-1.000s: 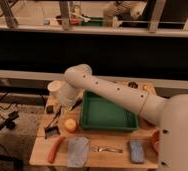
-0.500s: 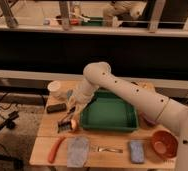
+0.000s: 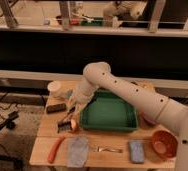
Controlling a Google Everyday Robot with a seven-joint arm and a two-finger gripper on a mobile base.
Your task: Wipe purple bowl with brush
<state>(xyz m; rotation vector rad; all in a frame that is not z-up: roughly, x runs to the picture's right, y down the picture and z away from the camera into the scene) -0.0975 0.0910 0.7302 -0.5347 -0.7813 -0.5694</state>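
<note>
My gripper (image 3: 73, 116) at left-centre of frame, at brush (image 3: 65, 123); finger state untellable. Can't tell whether brush is gripped by its handle.

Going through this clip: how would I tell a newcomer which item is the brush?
Start at the green tray in the middle of the wooden table and look just off its left edge, where the gripper hangs. The brush is the slim black tool with a wider bristle head right below it. It is dark and thin, unlike the black block behind it and the orange-red stick nearer the front.
</note>
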